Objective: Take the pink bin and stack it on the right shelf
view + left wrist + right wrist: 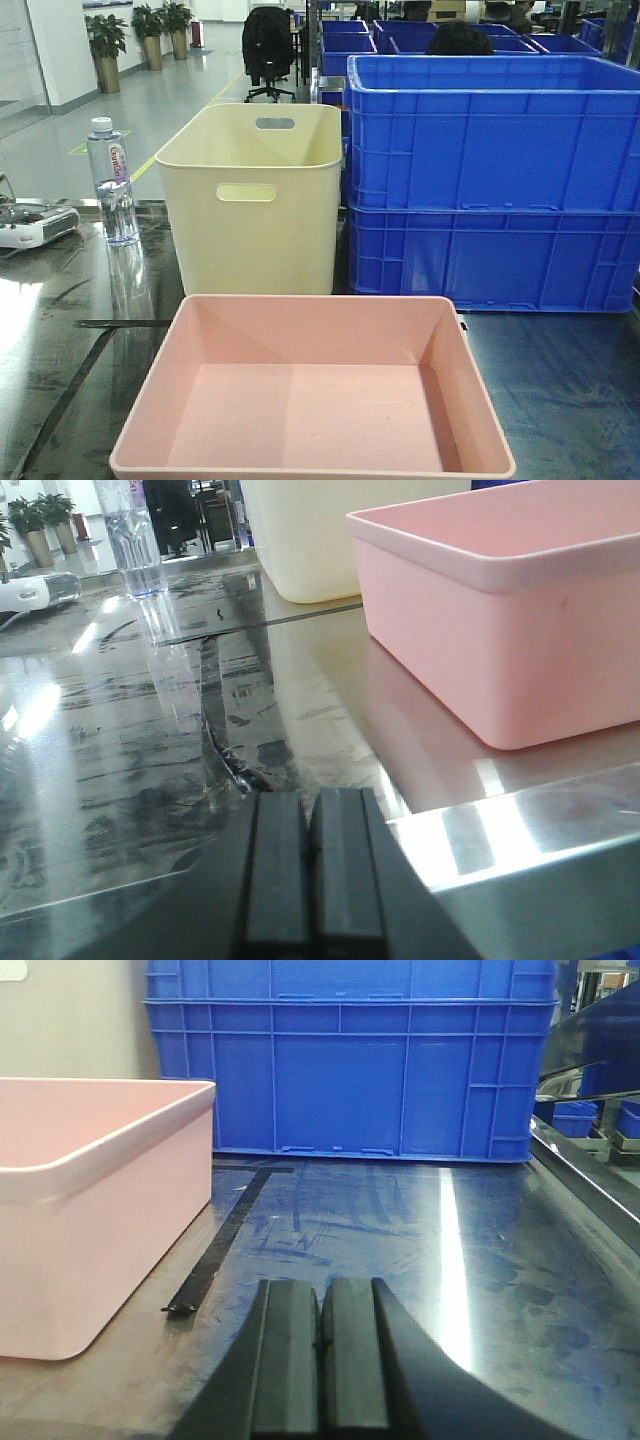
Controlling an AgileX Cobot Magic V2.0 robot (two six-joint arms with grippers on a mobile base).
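Observation:
The pink bin (310,400) sits empty at the near edge of the glossy dark surface, in front of the cream bin. In the left wrist view the pink bin (500,610) lies up and to the right of my left gripper (311,805), whose black fingers are pressed together on nothing. The right wrist view shows the pink bin (90,1200) to the left of my right gripper (322,1290), also shut and empty. The table top (420,1230), dark and reflective, stretches ahead of the right gripper toward the blue crates. Neither gripper appears in the front view.
A tall cream bin (255,195) stands behind the pink one. Stacked blue crates (495,180) fill the back right. A water bottle (113,180) and a white controller (35,225) are at the left. Black tape strip (220,1240) lies on the surface.

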